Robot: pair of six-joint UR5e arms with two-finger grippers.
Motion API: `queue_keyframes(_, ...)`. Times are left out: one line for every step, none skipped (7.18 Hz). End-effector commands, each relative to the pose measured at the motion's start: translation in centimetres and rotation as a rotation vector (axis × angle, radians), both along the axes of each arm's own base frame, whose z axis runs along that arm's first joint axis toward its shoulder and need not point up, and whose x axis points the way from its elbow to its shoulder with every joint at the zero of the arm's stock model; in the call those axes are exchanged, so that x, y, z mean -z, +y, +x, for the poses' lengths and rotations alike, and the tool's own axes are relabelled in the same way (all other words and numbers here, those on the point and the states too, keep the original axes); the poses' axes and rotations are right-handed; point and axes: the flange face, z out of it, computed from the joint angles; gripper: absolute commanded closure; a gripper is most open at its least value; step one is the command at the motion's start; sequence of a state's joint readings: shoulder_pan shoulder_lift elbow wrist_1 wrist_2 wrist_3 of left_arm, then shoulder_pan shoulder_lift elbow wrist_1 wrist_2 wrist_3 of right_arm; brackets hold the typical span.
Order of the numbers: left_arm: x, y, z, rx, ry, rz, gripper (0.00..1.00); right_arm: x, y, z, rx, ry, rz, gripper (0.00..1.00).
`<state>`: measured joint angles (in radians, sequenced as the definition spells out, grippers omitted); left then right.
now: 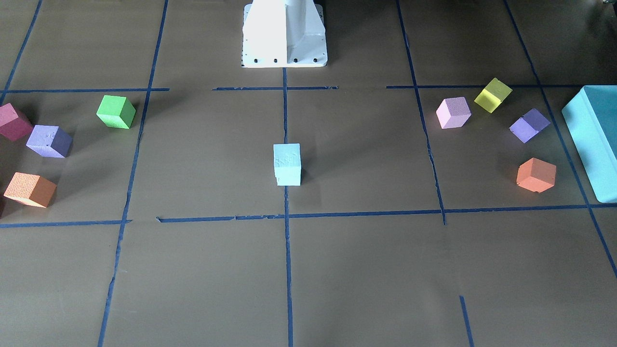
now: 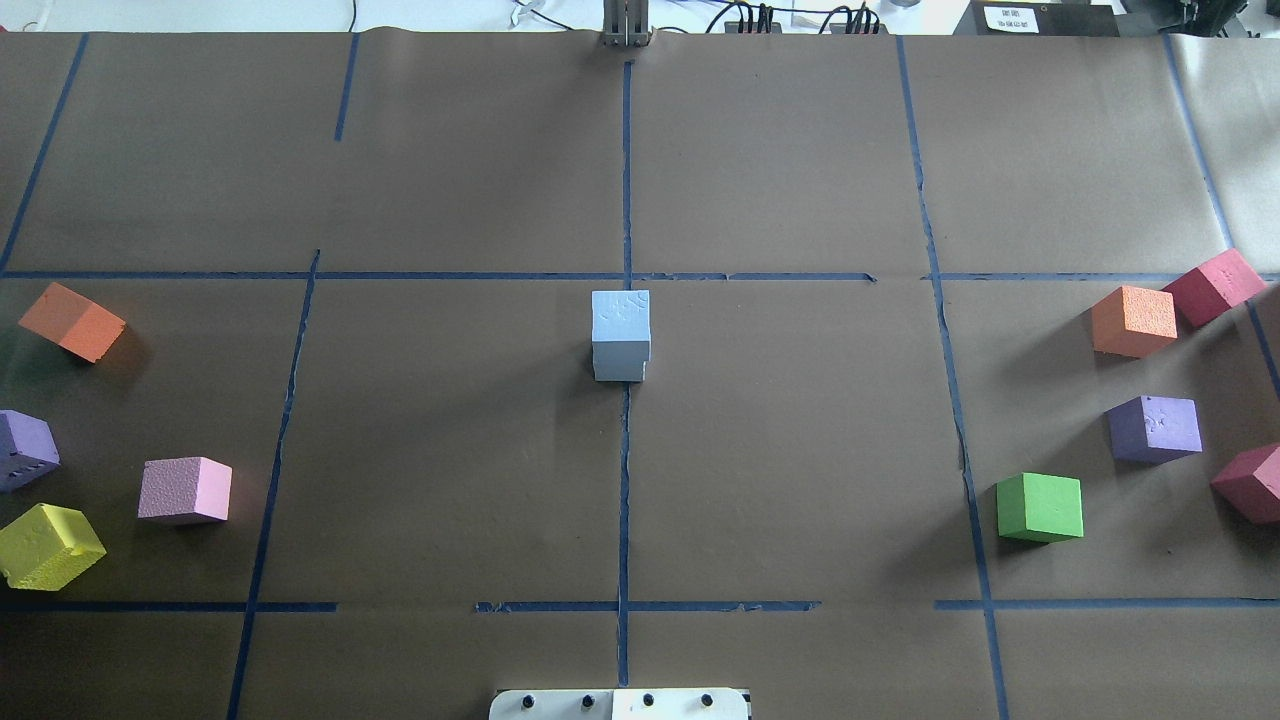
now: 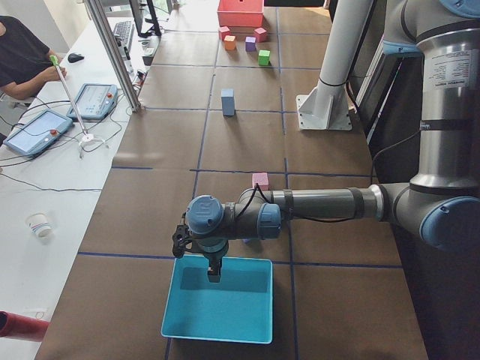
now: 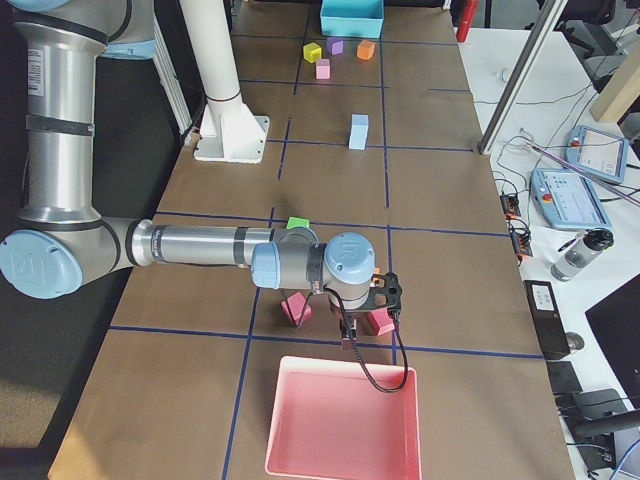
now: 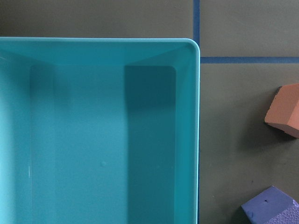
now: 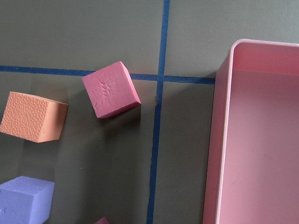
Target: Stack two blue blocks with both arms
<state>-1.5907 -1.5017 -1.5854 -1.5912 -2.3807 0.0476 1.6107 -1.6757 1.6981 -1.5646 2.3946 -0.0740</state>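
Observation:
The two pale blue blocks (image 2: 620, 318) stand stacked one on the other at the table's centre, on the middle tape line; the stack also shows in the front view (image 1: 287, 165) and both side views (image 3: 228, 102) (image 4: 358, 131). The upper block sits slightly offset on the lower one (image 2: 618, 368). My left gripper (image 3: 214, 274) hangs over the teal box (image 3: 225, 319), far from the stack. My right gripper (image 4: 346, 336) hangs by the near edge of the pink tray (image 4: 345, 430). Neither wrist view shows fingers, so I cannot tell whether they are open or shut.
On my left lie orange (image 2: 72, 320), purple (image 2: 25, 450), pink (image 2: 185, 490) and yellow (image 2: 48, 545) cubes. On my right lie a green (image 2: 1040, 507), purple (image 2: 1155, 428), orange (image 2: 1133, 320) and two maroon (image 2: 1212, 285) cubes. The white pedestal (image 1: 284, 33) stands behind the stack.

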Motion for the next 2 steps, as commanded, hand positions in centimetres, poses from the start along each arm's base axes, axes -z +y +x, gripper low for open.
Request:
queue_keyframes(0.11, -0.08, 0.00, 0.000, 0.000, 0.002, 0.00, -0.05, 0.04, 0.01, 0.002, 0.002, 0.001, 0.00)
queue_keyframes(-0.02, 0.00, 0.00, 0.000, 0.000, 0.000, 0.00, 0.02, -0.03, 0.01, 0.002, 0.002, 0.002, 0.00)
